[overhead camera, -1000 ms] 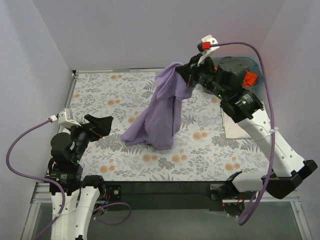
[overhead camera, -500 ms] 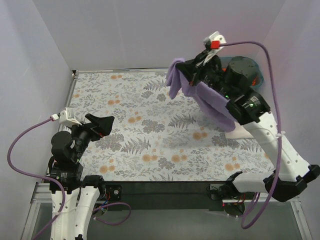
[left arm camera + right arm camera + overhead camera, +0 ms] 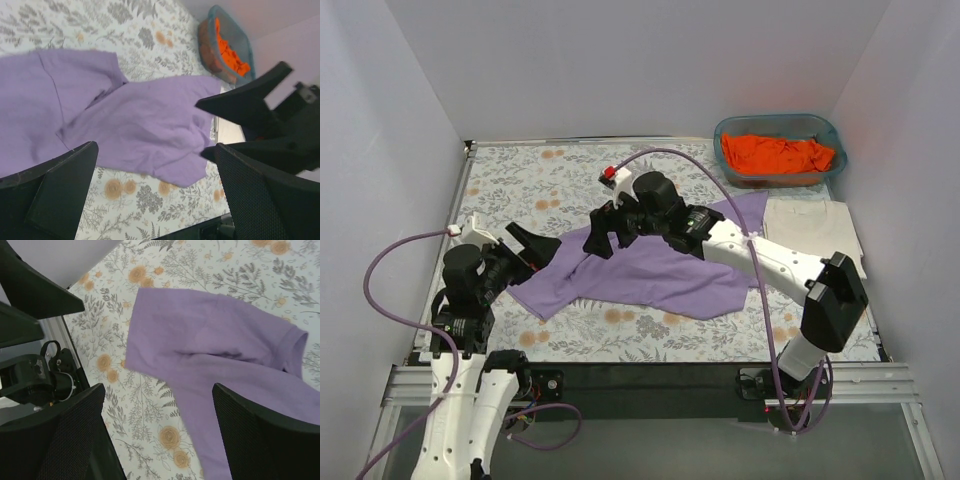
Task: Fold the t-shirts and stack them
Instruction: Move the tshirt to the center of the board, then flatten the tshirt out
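From the left: the left gripper [image 3: 532, 250] is spread wide with nothing in it, hanging over the near-left edge of the lavender t-shirt [image 3: 660, 270]. The cloth there lies rumpled, with a sleeve doubled under, so a pinch could take two layers at once, or drag the floral tablecloth [image 3: 520, 180] up with the hem, and the fold would come out crooked. In the middle, the right gripper [image 3: 605, 232] is also spread and empty. If both arms reach for the same end of the shirt, I judge they could crowd each other. Further right, the shirt's far corner runs up close to the cream t-shirt [image 3: 810, 225]; a careless pull could shift that folded piece. I cannot tell whether the two touch

The lavender t-shirt lies flat on the desk, stretched slantwise from near left to far right. Its left end is just beneath and ahead of the left gripper; its upper-left part, a sleeve, is under the right gripper. The orange t-shirt [image 3: 775, 155] sits in the teal basket [image 3: 825, 130] at the far right, well apart from both
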`<state>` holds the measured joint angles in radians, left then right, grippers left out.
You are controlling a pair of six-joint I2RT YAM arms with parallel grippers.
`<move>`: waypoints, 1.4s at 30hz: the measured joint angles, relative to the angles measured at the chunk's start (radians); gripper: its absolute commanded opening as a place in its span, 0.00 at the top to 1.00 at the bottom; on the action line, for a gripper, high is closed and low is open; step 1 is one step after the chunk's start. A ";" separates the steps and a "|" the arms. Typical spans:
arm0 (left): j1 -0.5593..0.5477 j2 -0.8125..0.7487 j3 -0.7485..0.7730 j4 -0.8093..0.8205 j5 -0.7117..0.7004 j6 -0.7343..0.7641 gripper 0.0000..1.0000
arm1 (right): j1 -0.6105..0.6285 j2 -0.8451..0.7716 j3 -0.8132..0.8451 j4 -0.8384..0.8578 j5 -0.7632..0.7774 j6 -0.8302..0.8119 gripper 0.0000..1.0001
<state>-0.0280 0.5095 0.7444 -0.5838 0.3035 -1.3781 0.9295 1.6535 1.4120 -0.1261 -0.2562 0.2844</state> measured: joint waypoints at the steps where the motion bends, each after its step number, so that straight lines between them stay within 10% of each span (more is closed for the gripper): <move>1: 0.000 0.016 -0.013 -0.006 0.006 -0.013 0.05 | -0.004 -0.019 -0.015 -0.002 0.011 -0.004 0.20; 13: 0.000 0.155 -0.116 -0.072 0.019 -0.119 0.05 | -0.308 -0.373 -0.435 -0.112 0.182 -0.021 0.27; 19: -0.008 0.336 -0.083 -0.054 -0.090 -0.095 0.05 | -0.368 -0.445 -0.608 -0.229 0.225 0.006 0.03; 28: -0.010 0.767 0.092 -0.023 -0.365 -0.032 0.07 | -0.367 -0.578 -0.636 -0.355 0.310 0.002 0.07; 42: 0.206 0.941 0.092 0.074 -0.568 0.000 0.10 | -0.368 -0.671 -0.678 -0.459 0.325 0.008 0.17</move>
<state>0.1783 1.4502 0.8368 -0.5098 -0.2649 -1.3785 0.5617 0.9825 0.7341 -0.5854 0.0692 0.2920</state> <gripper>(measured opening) 0.905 0.836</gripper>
